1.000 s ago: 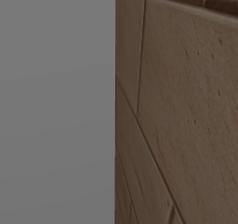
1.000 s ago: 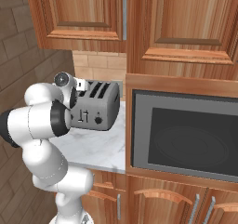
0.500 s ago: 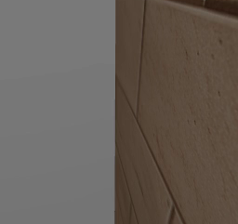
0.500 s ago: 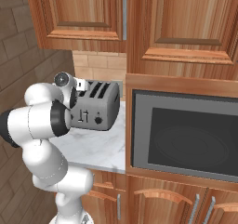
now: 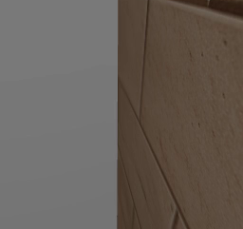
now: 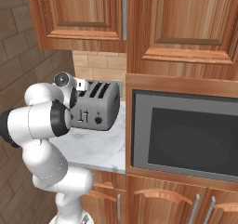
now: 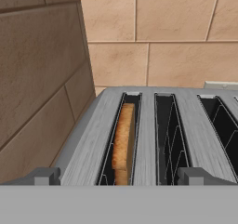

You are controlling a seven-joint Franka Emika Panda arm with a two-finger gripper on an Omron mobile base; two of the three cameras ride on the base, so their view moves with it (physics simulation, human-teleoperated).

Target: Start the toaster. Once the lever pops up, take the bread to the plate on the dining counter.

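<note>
At the bottom edge of the hand view, the gripper [image 7: 119, 176] shows as two small grey fingertips [image 7: 45, 175] set far apart, spread wide and holding nothing. Between and just beyond them lies the top of the toaster [image 7: 148, 125], its long slots running away from the camera toward the tiled wall [image 7: 153, 37] at the top of the frame. The bread [image 7: 123, 141] stands on edge in the leftmost slot, a thin brown slice whose long axis runs along that slot, so it points straight up the frame from midway between the two fingertips. The slots to the right look empty.

In the right base view the toaster [image 6: 95, 107] sits left of centre on a marble counter [image 6: 93, 148], beside a built-in microwave [image 6: 186, 135], with the arm's hand close at its upper left corner. Whether the left lever is down cannot be made out here, and the arm is still above the bread, so I can't judge whether starting the toaster or waiting for the pop-up is the step in hand.
</note>
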